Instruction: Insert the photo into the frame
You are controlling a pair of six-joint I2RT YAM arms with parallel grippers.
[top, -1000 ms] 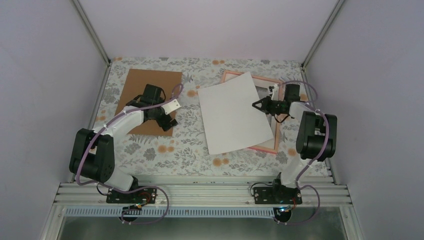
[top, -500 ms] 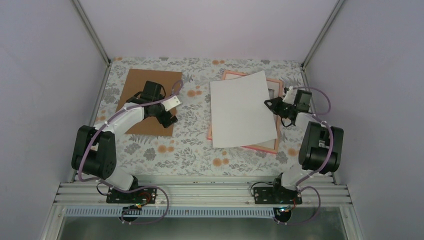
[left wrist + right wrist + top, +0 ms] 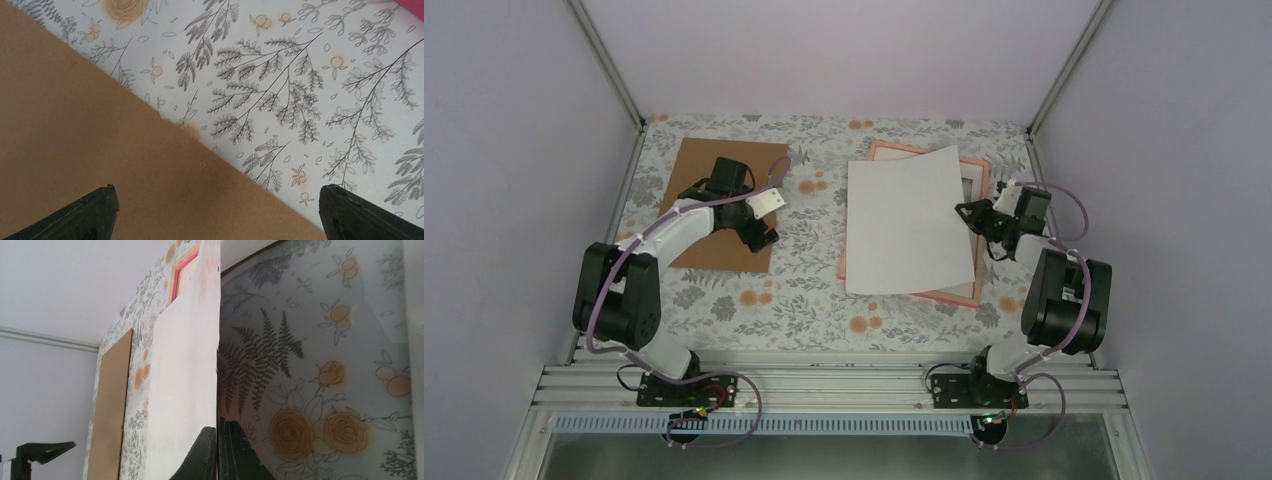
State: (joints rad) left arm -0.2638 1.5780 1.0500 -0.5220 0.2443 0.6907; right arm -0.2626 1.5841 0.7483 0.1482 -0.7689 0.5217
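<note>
The photo [image 3: 909, 220] shows its plain white back and lies tilted over the pink-bordered frame [image 3: 879, 148], covering most of it. My right gripper [image 3: 969, 212] is shut on the photo's right edge. In the right wrist view the photo [image 3: 185, 375] stands edge-on between the closed fingers of the right gripper [image 3: 218, 440], with the frame's pink border [image 3: 176, 280] beyond. The printed side is hidden. My left gripper [image 3: 764, 235] is open and empty over the right edge of the brown board [image 3: 714, 170].
In the left wrist view the left gripper [image 3: 220, 215] spans the brown board's edge [image 3: 75, 140] and the floral tablecloth [image 3: 300, 75]. The floral cloth [image 3: 814, 290] covers the table. Grey walls close in the left, right and back sides.
My right gripper has carried the photo to the right, from partly off the frame to mostly over it, and turned it straighter. The left arm shifted only slightly.
</note>
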